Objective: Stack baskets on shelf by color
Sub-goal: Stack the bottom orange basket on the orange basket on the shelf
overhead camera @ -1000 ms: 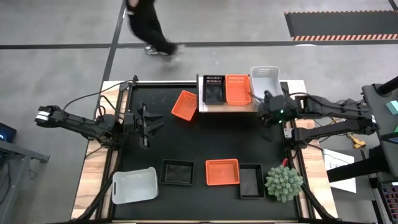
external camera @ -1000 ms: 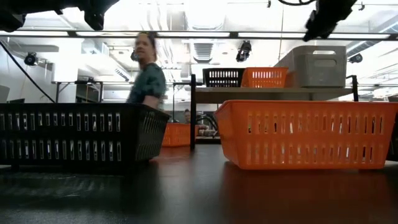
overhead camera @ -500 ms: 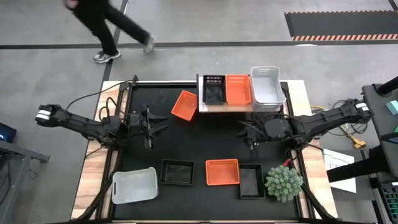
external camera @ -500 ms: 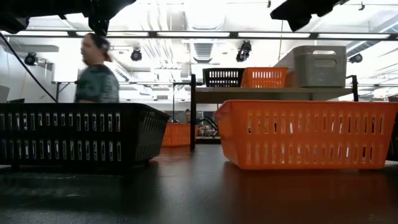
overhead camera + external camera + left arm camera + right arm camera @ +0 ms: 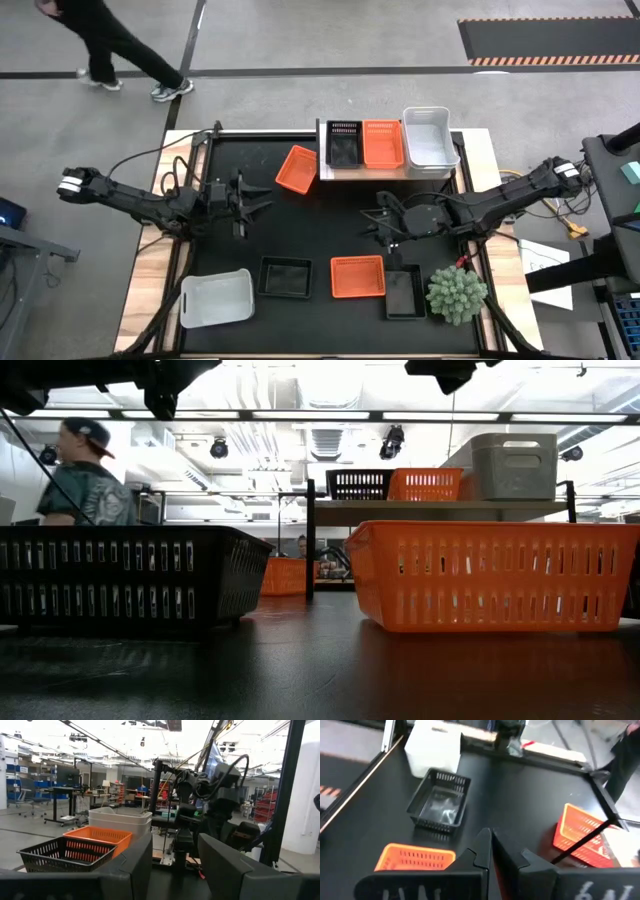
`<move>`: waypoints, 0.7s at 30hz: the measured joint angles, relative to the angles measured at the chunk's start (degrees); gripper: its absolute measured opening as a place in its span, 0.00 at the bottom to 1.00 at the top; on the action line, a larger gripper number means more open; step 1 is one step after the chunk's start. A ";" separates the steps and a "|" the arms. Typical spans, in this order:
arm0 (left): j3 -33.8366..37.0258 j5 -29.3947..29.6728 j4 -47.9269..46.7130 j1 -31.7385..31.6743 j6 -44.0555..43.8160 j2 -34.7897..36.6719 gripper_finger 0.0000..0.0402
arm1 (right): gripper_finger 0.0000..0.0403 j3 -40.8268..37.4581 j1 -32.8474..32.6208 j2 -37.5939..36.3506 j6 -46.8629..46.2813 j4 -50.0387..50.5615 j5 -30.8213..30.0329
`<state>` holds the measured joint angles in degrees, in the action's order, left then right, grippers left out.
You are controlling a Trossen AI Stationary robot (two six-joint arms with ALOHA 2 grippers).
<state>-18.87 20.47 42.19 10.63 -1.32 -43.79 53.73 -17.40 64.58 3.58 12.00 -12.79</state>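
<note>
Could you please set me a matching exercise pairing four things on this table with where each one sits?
Things:
1. white basket
2. second white basket
3. green spiky plant
4. tilted orange basket

Places:
A. on the mat, leaning by the shelf's left end
B. near left corner of the mat
C. right end of the shelf, beside an orange basket
D. near right corner, beside a black basket

Pairs: 1-C, 2-B, 3-D, 4-A
</note>
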 joint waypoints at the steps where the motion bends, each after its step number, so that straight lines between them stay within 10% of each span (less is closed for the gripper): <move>1: 0.00 0.02 -0.03 0.00 0.00 0.17 0.36 | 0.02 1.59 -0.01 1.13 -0.34 2.05 1.00; 21: 0.00 0.02 -0.10 0.00 0.61 0.54 0.36 | 0.33 26.05 -0.49 30.70 3.96 26.69 5.04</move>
<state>-18.87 20.49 42.08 10.63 -0.71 -43.24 79.78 -17.89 95.27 7.54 38.69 -7.75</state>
